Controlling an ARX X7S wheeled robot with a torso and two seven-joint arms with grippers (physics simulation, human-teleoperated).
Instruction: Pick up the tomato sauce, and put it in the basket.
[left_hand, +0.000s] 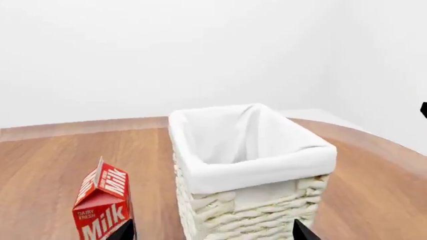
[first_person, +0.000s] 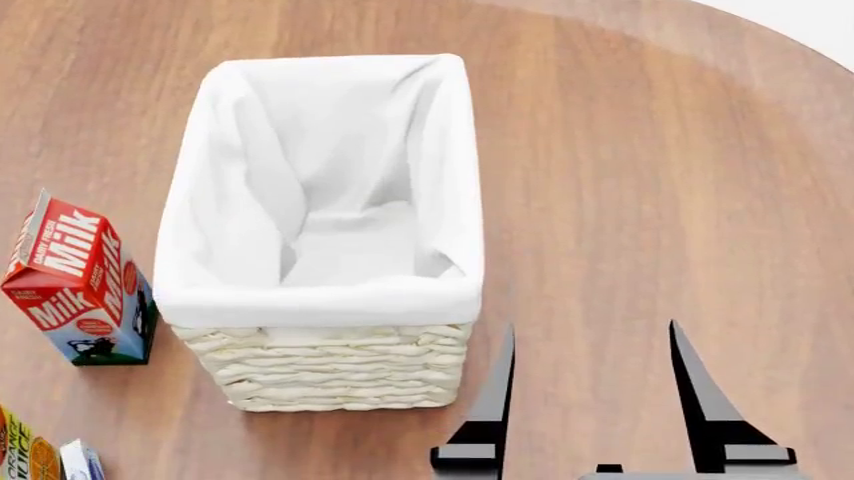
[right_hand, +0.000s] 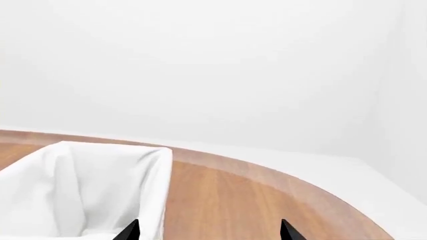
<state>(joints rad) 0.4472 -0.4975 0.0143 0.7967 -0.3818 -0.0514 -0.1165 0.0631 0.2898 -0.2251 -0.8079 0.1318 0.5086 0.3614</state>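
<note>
The tomato sauce can is not in any view. The cream wicker basket (first_person: 334, 370) with a white cloth liner stands in the middle of the wooden table, and its inside looks empty. It also shows in the left wrist view (left_hand: 253, 205) and in the right wrist view (right_hand: 87, 185). My right gripper (first_person: 594, 385) is open and empty, just right of the basket's near corner; it also shows in its own view (right_hand: 210, 231). My left gripper (left_hand: 213, 232) is open and empty, facing the basket's near short side. It is out of the head view.
A red milk carton (first_person: 74, 280) stands left of the basket, and also shows in the left wrist view (left_hand: 101, 205). Juice cartons (first_person: 27, 450) sit at the near left corner. The table's round edge (first_person: 801, 30) curves at the far right.
</note>
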